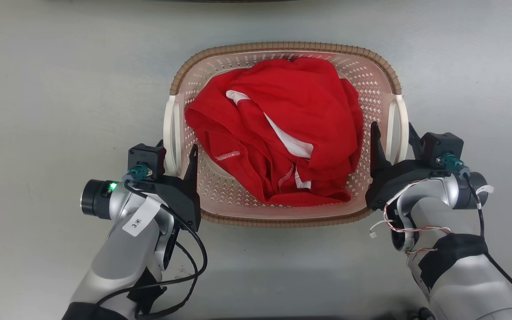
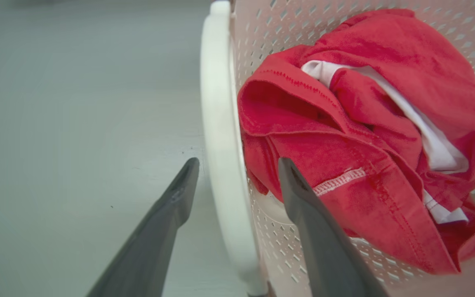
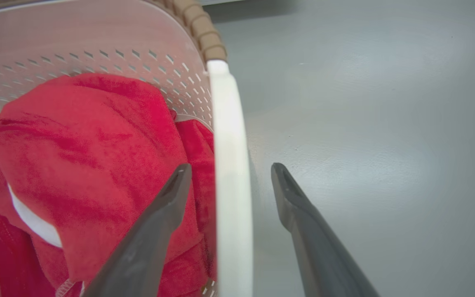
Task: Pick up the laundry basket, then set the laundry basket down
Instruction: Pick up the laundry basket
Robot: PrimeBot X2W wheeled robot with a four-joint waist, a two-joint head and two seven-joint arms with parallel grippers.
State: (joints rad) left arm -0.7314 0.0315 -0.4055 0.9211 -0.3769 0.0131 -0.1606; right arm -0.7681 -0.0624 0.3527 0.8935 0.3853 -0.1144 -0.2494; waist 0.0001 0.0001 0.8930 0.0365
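The laundry basket (image 1: 282,46), holding a red garment (image 1: 282,111), sits on the grey floor (image 1: 60,89) with the left gripper (image 1: 177,153) and right gripper (image 1: 393,133) each straddling a white loop handle (image 1: 167,129), fingers apart, seemingly without contact.

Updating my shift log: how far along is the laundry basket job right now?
Approach looks done: left tool and right tool each straddle a white handle of the laundry basket, jaws open. Closing is next; lifting and setting down remain, basket apparently on the floor.
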